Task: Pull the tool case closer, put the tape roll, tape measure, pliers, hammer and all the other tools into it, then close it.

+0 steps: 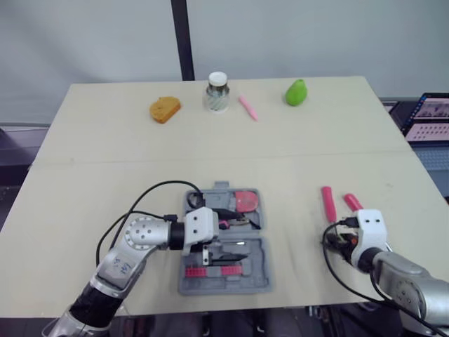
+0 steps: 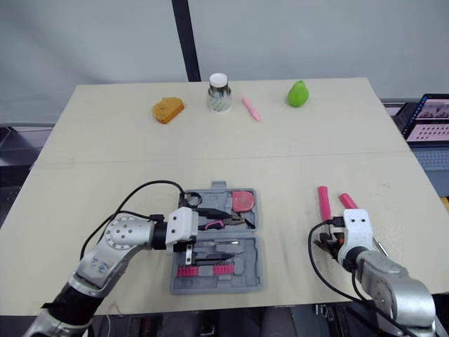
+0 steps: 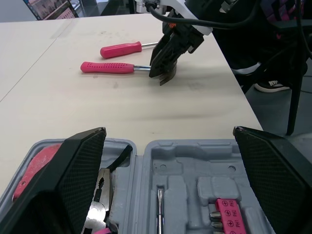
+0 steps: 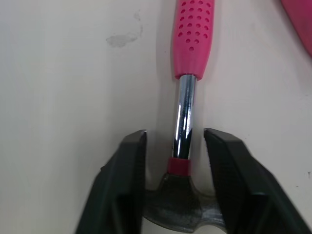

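Note:
The grey tool case (image 1: 258, 281) lies open near the table's front edge. In it are a pink tape measure (image 1: 245, 200), pliers (image 3: 100, 195) and a pink bit holder (image 3: 225, 212). My left gripper (image 1: 228, 235) hovers low over the case, open, with nothing between its fingers (image 3: 73, 180). A pink-handled hammer (image 1: 327, 203) lies on the table to the right of the case. My right gripper (image 4: 175, 136) is open, its fingers (image 4: 122, 185) on either side of the chrome shaft just above the hammer head (image 4: 178, 209). Next to the hammer lies a pink-handled screwdriver (image 1: 353, 202).
Along the table's far side lie a brown slice of bread, a white-lidded jar (image 1: 217, 91), a pink pen (image 1: 248, 108) and a green pear (image 1: 297, 92). A laptop (image 1: 429, 116) stands beyond the table's right edge.

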